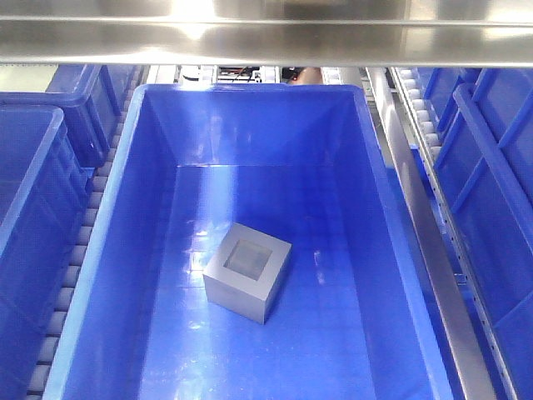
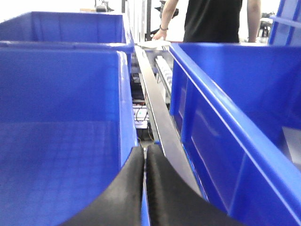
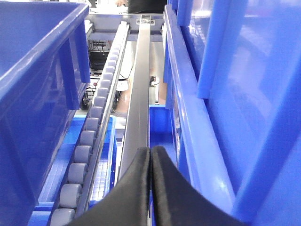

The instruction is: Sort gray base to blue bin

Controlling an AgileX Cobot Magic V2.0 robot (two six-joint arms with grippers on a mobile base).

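The gray base (image 1: 248, 271) lies on the floor of the blue bin (image 1: 141, 192) in the front view, its square recessed window facing up, turned a little askew. Neither gripper shows in that view. In the left wrist view my left gripper (image 2: 145, 151) is shut with nothing in it, over the gap between two blue crates. The right wrist view has my right gripper (image 3: 150, 151) shut and empty too, above a metal rail (image 3: 140, 94). The gray base shows partly at the right edge of the left wrist view and is out of the right one.
More blue crates (image 1: 33, 192) flank the bin left and right (image 1: 491, 192), with roller tracks (image 1: 83, 242) and a metal rail (image 1: 433, 242) between them. A steel shelf edge (image 1: 266, 37) crosses the top. A person (image 2: 211, 21) stands at the far end.
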